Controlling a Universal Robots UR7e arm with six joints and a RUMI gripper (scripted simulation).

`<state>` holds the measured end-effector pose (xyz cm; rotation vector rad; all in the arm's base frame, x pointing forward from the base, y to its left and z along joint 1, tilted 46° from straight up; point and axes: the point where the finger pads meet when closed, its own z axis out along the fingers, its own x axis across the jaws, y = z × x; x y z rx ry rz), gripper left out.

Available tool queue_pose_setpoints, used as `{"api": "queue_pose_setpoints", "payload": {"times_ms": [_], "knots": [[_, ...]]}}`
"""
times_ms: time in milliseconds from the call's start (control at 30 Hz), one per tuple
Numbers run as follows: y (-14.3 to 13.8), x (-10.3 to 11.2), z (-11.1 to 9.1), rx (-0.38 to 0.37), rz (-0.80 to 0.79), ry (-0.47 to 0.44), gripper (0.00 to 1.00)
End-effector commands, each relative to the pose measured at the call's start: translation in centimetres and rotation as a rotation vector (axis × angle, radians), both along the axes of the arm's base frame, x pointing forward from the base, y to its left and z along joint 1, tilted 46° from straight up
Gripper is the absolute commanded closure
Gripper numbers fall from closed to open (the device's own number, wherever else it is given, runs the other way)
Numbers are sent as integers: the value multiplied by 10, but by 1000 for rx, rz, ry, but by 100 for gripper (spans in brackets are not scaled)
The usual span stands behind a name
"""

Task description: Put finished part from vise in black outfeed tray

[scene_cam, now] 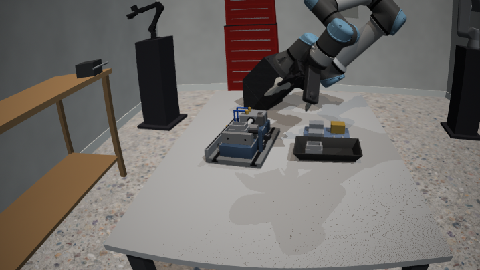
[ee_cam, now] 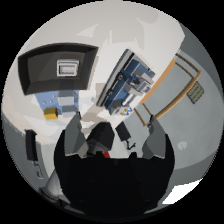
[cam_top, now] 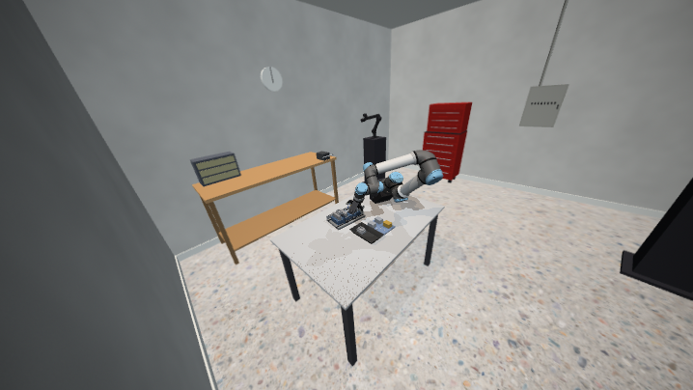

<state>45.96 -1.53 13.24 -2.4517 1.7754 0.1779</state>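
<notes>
The blue and grey vise (scene_cam: 234,149) (cam_top: 342,217) (ee_cam: 127,80) stands left of centre on the table. It holds the finished part (scene_cam: 236,126), a grey block with a pocket on top. The black outfeed tray (scene_cam: 339,155) (ee_cam: 35,70) lies to the right of the vise, with one grey pocketed part (scene_cam: 313,146) (ee_cam: 67,66) in its left end. My gripper (scene_cam: 290,97) (cam_top: 350,207) (ee_cam: 115,113) is open and empty. It hangs above the table behind the vise and the tray, between the two.
A blue plate (ee_cam: 42,102) behind the tray carries a grey block (scene_cam: 315,126) and a yellow block (scene_cam: 337,126) (ee_cam: 50,113). The arm's black base (scene_cam: 260,83) stands at the table's back. A wooden shelf (scene_cam: 33,97) stands to the left.
</notes>
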Motion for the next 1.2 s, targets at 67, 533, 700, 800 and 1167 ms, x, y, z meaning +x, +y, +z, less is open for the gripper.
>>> {"api": "queue_pose_setpoints", "payload": {"times_ms": [67,533,700,800,1167], "knots": [[-11,8,-16,110,178,-33,0],[-36,21,-38,273,455,-173,0],[-43,24,-42,303,514,-218,0],[-50,26,-46,330,569,-264,0],[-75,33,-59,389,737,-437,0]]}}
